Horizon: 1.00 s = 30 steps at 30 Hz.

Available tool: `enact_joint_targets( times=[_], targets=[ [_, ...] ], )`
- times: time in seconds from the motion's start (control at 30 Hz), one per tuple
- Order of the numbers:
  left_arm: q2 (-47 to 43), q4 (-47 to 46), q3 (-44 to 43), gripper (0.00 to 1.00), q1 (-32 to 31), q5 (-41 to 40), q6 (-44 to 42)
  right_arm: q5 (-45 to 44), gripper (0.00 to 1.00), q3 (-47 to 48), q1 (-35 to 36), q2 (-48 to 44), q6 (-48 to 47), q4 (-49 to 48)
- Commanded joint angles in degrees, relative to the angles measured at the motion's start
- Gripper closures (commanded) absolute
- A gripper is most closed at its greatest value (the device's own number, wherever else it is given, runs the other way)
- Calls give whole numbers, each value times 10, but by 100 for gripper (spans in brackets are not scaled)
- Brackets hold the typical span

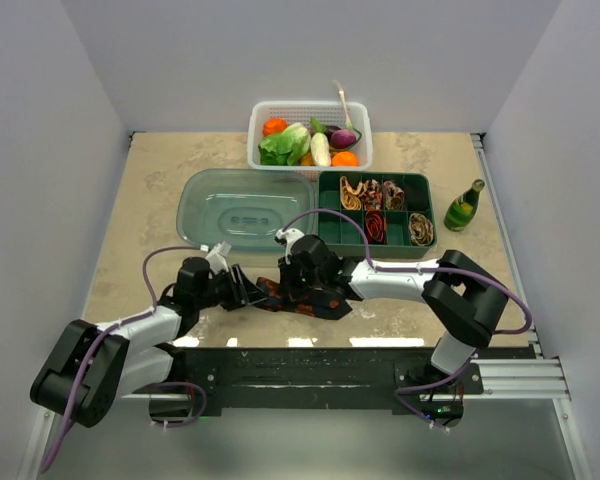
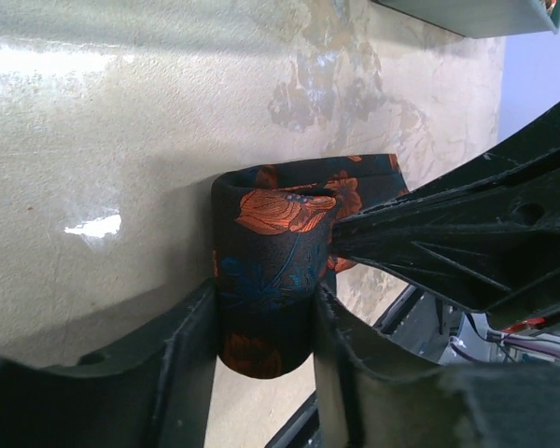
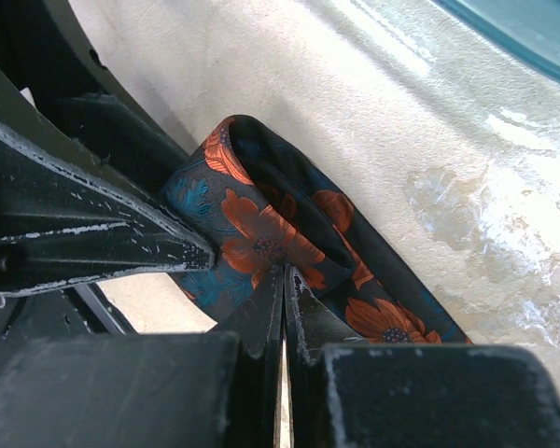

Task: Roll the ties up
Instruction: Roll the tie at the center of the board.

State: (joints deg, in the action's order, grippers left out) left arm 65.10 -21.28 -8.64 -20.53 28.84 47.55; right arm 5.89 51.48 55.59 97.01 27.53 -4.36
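A black tie with orange flowers (image 2: 275,243) is wound into a short roll low over the tabletop, near the front edge (image 1: 272,294). My left gripper (image 2: 264,299) is closing on the roll, one finger on each side (image 1: 255,293). My right gripper (image 3: 286,275) is shut, its tips pinching the fabric at the outer side of the roll. Its fingers (image 2: 401,233) reach the roll from the right. Several rolled ties (image 1: 380,205) lie in the green tray.
The green compartment tray (image 1: 342,238) stands behind the grippers, with a clear teal lid (image 1: 245,205) to its left. A white basket of vegetables (image 1: 310,130) sits at the back and a green bottle (image 1: 465,205) at the right. Purple cables loop over both arms.
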Motion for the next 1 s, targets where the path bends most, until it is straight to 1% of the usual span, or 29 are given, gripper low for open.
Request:
enact_joint_targets(
  times=[0.0,0.1,0.37,0.6,0.63,0.73,0.97],
  targets=[
    [-1,-39,-4,64,3,10,1,-11,100,1,3,-3,1,-3],
    [-9,-11,-23,70,3,-4,-15,-10,100,5,3,-3,-2,1],
    [-10,109,-79,78,1,-36,-67,-11,100,13,3,-12,-4,8],
    [6,210,-143,85,-7,-91,-111,-18,100,20,2,-19,-7,15],
    [15,239,-150,86,-13,-98,-115,-18,100,21,2,-17,-7,16],
    [26,280,-178,87,-32,-137,-127,-19,100,23,3,-15,-8,18],
    [47,344,-234,89,-86,-225,-132,-35,100,27,2,-1,-12,25]
  ],
)
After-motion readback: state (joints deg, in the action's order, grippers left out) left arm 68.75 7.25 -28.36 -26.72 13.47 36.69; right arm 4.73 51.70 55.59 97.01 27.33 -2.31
